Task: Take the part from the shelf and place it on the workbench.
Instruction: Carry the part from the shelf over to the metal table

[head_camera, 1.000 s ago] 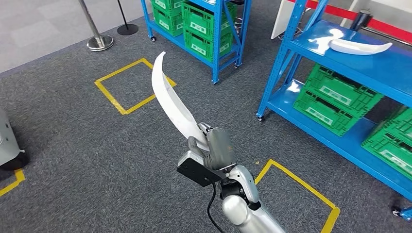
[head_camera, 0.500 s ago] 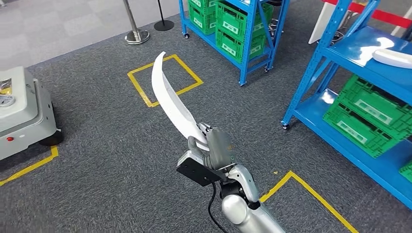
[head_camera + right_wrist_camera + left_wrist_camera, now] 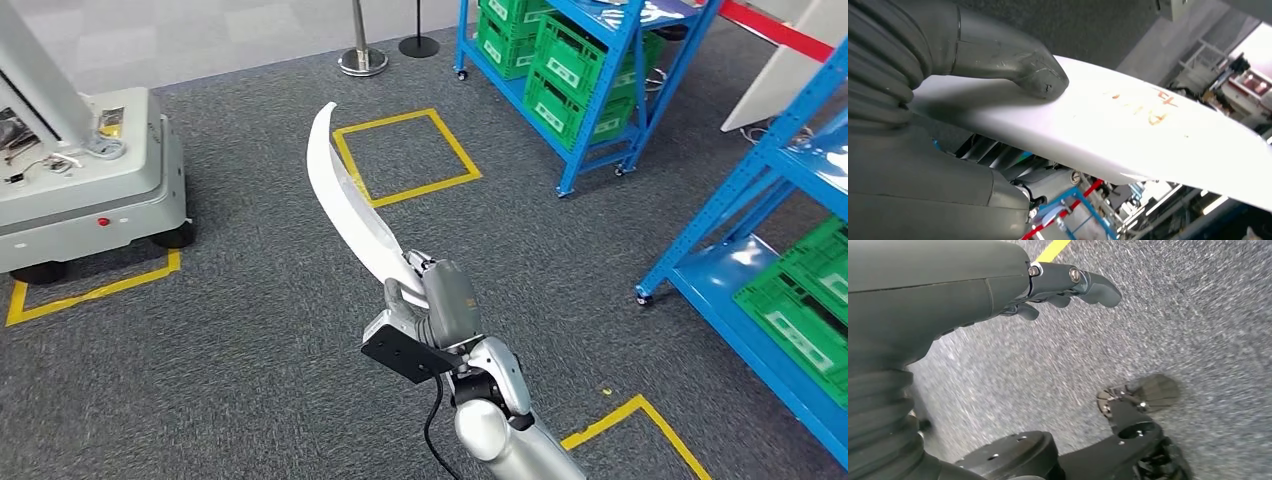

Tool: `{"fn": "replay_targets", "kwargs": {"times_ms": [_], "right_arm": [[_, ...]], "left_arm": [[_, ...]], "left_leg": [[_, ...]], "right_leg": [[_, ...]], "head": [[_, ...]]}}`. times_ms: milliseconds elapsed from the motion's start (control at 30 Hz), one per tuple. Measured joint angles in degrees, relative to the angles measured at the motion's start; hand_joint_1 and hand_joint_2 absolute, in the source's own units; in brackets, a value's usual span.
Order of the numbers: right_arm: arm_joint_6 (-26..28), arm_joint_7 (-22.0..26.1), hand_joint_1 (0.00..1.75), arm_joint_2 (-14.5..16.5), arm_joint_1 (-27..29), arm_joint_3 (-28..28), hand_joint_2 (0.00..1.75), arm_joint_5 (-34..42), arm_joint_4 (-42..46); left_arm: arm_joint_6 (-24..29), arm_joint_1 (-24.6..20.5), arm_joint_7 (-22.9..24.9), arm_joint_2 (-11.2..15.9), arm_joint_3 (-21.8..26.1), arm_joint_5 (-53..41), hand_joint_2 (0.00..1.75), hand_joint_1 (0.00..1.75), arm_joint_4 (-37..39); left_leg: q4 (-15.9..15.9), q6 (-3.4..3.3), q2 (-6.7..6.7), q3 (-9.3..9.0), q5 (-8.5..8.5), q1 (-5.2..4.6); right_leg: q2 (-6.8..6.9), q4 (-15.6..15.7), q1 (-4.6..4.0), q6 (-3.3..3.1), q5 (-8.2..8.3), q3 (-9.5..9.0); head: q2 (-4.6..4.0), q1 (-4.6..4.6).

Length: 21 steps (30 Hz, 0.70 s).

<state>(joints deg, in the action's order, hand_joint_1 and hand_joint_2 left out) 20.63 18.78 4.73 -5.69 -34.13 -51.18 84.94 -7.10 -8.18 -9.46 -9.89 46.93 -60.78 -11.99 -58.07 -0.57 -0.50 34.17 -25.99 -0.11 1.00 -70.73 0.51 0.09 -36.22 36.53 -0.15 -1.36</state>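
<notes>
The part [image 3: 345, 190] is a long, curved white panel. It rises up and to the left from my right hand [image 3: 440, 305], which grips its lower end in the middle of the head view. In the right wrist view the thumb [image 3: 1013, 65] presses on the part's white face [image 3: 1128, 135], which bears faint orange marks. My left hand [image 3: 948, 295] hangs over the grey carpet, its dark fingers [image 3: 1083, 282] loosely apart and holding nothing.
A grey wheeled cart [image 3: 90, 170] stands at the left on yellow floor tape. A blue shelf with green crates [image 3: 570, 70] stands at the back right, another blue shelf [image 3: 780, 270] at the right edge. A yellow taped square [image 3: 405, 155] and a stanchion base [image 3: 362, 60] lie ahead.
The camera has turned left: the shelves slid right, the second white part left the picture, and the grey cart came in. My right hand keeps the part in the same pose.
</notes>
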Motion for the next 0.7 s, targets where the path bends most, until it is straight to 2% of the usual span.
{"fn": "replay_targets", "kwargs": {"times_ms": [33, 67, 100, 133, 200, 233, 267, 333, 367, 433, 500, 533, 567, 600, 633, 700], "right_arm": [[-0.2, 0.0, 1.75, -0.1, 0.0, 0.0, 1.75, 0.1, -0.1], [-0.3, 0.1, 1.75, -0.1, 0.1, 0.0, 1.75, 0.1, -0.2], [-0.4, 0.2, 1.75, -0.2, 0.1, 0.0, 1.75, 0.1, -0.3], [-0.5, 0.3, 1.75, -0.2, 0.1, 0.0, 1.75, 0.2, -0.4], [-0.6, 0.6, 1.75, -0.1, 0.0, 0.0, 1.75, 0.2, -0.6], [-0.6, 0.6, 1.75, -0.1, 0.1, 0.0, 1.75, 0.2, -0.6], [-0.6, 0.7, 1.75, 0.0, 0.1, 0.0, 1.75, 0.2, -0.7], [-0.6, 0.7, 1.75, 0.3, 0.0, 0.0, 1.75, 0.2, -0.7], [-0.6, 0.7, 1.75, 0.5, 0.0, 0.0, 1.75, 0.2, -0.7], [-0.6, 0.6, 1.75, 0.9, 0.0, 0.0, 1.75, 0.1, -0.6], [-0.6, 0.6, 1.75, 1.0, 0.1, 0.0, 1.75, 0.1, -0.6], [-0.6, 0.6, 1.75, 1.0, 0.2, 0.0, 1.75, 0.1, -0.6], [-0.6, 0.6, 1.75, 1.0, 0.4, 0.0, 1.75, 0.1, -0.6], [-0.6, 0.6, 1.75, 1.0, 0.5, 0.0, 1.75, 0.1, -0.6], [-0.6, 0.6, 1.75, 1.0, 0.5, 0.0, 1.75, 0.1, -0.6], [-0.6, 0.6, 1.75, 1.1, 0.5, 0.0, 1.75, 0.1, -0.6]], "left_arm": [[0.0, 0.0, -0.2, 0.0, 0.0, 0.2, 1.75, 0.00, 0.0], [0.0, 0.1, -0.4, -0.1, 0.0, 0.4, 1.75, 0.00, 0.0], [0.0, 0.2, -0.5, -0.1, 0.0, 0.5, 1.75, 0.00, 0.0], [0.0, 0.3, -0.6, -0.2, 0.0, 0.7, 1.75, 0.00, 0.0], [0.0, 0.4, -0.7, -0.3, 0.0, 0.9, 1.75, 0.00, 0.0], [0.0, 0.4, -0.8, -0.3, 0.0, 1.0, 1.75, 0.00, 0.0], [0.0, 0.4, -0.8, -0.3, 0.0, 1.1, 1.75, 0.00, 0.0], [0.0, 0.7, -0.8, -0.3, 0.0, 1.1, 1.75, 0.00, 0.0], [0.0, 1.0, -0.8, -0.3, 0.0, 1.1, 1.75, 0.00, 0.0], [0.0, 1.2, -0.8, -0.2, 0.1, 1.1, 1.75, 0.00, 0.0], [0.0, 1.1, -0.9, -0.3, 0.1, 1.1, 1.75, 0.00, 0.0], [0.0, 1.1, -0.9, -0.3, 0.1, 1.1, 1.75, 0.00, 0.0], [0.0, 1.2, -0.9, -0.3, 0.1, 1.1, 1.75, 0.00, 0.0], [0.0, 1.3, -0.9, -0.3, 0.1, 1.1, 1.75, 0.00, 0.0], [0.0, 1.4, -0.9, -0.3, 0.1, 1.1, 1.75, 0.00, 0.0], [0.0, 1.3, -0.9, -0.2, 0.1, 1.1, 1.75, 0.00, 0.0]], "left_leg": [[-0.1, -0.04, -0.88, 0.06, -0.01, 0.00], [-0.2, -0.04, -1.74, 0.10, -0.03, 0.00], [-0.4, 0.01, -2.65, 0.13, -0.06, 0.03], [-0.6, 0.12, -3.57, 0.15, -0.12, 0.10], [-1.1, 0.67, -5.29, 0.35, -0.32, 0.25], [-1.3, 1.08, -5.99, 0.53, -0.35, 0.27], [-1.3, 1.52, -6.56, 0.73, -0.29, 0.30], [-1.1, 2.33, -7.51, 1.09, 0.00, 0.40], [-1.2, 2.61, -7.25, 1.27, -0.06, 0.42], [-4.0, 3.07, -4.56, 2.77, -1.76, 0.25], [-10.7, 3.40, -1.20, 5.97, -5.20, 0.20], [-14.0, 3.51, -0.50, 7.52, -6.51, 0.28], [-15.9, 3.53, -0.15, 8.39, -6.97, 0.33], [-15.8, 3.47, 0.06, 8.22, -6.38, 0.34], [-13.6, 3.33, 0.39, 6.98, -4.94, 0.30], [-6.1, 2.67, 2.61, 2.80, -1.80, -0.14]], "right_leg": [[-0.47, -3.0, 0.01, 0.04, -0.80, 1.74], [-0.67, -4.5, 0.02, 0.05, -0.71, 2.77], [-0.81, -3.6, 0.06, 0.03, 0.59, 2.65], [-1.15, -0.7, 0.15, 0.01, 2.70, 1.46], [-3.17, 6.9, 0.39, 0.05, 5.99, -1.94], [-4.02, 9.2, 0.44, 0.02, 6.64, -2.95], [-4.54, 10.1, 0.39, -0.09, 6.66, -3.32], [-3.79, 10.2, 0.23, -0.74, 6.88, -3.36], [-3.24, 10.4, 0.24, -1.13, 7.03, -3.52], [-1.91, 10.8, 0.32, -1.90, 7.24, -3.86], [-0.35, 10.9, 0.08, -2.38, 7.12, -3.93], [0.51, 10.9, -0.06, -2.51, 7.03, -3.94], [1.34, 10.9, -0.17, -2.59, 6.95, -3.95], [2.11, 10.9, -0.24, -2.62, 6.89, -3.97], [2.84, 10.9, -0.31, -2.60, 6.80, -4.05], [4.17, 10.9, -0.50, -2.38, 6.54, -4.34]], "head": [[0.00, -0.02], [0.00, -0.03], [0.00, -0.02], [0.00, -0.03], [0.00, -0.07], [0.00, -0.10], [0.00, -0.12], [0.00, -0.17], [0.00, -0.15], [0.00, 0.16], [0.00, 0.45], [0.00, 0.46], [0.00, 0.46], [0.00, 0.46], [0.00, 0.47], [0.00, 0.46]]}}
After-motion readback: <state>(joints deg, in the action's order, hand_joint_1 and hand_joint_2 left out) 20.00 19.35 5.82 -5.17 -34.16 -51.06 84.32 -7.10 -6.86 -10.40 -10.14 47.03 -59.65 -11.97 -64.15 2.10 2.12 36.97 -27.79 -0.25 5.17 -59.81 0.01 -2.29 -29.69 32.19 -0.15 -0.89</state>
